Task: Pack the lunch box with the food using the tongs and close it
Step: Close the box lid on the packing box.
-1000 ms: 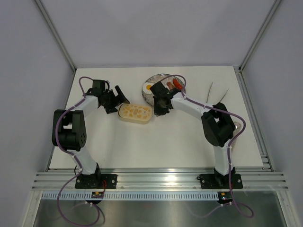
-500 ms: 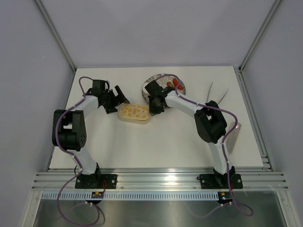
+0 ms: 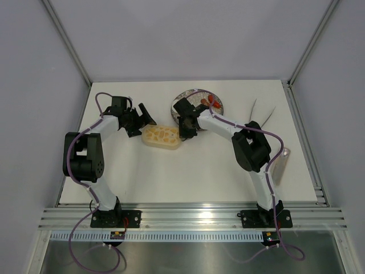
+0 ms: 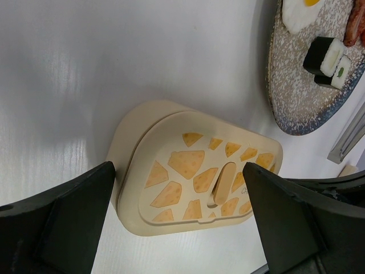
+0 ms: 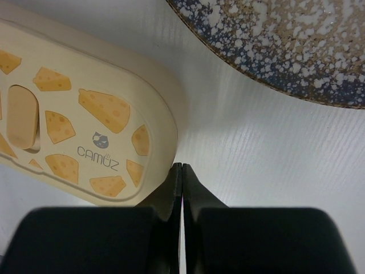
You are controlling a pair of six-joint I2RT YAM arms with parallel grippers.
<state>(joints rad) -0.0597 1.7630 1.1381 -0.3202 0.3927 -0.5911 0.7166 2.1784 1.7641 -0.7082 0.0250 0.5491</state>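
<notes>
— What's changed?
— Your right tool, clenched on nothing, has shifted slightly, still just beside the 3 o'clock end of the lunch box. The left tool gapes at 9 o'clock.
— Meaning?
— The lid is on, so it likely comes off first. The food waits at 1 o'clock.

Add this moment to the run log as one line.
lunch box: lid on | left tool: open, at left end | right tool: shut, tips at right end | food: on plate | tongs: unheld

Bare table before the lunch box; plate just behind; left gripper, right gripper at its ends
</notes>
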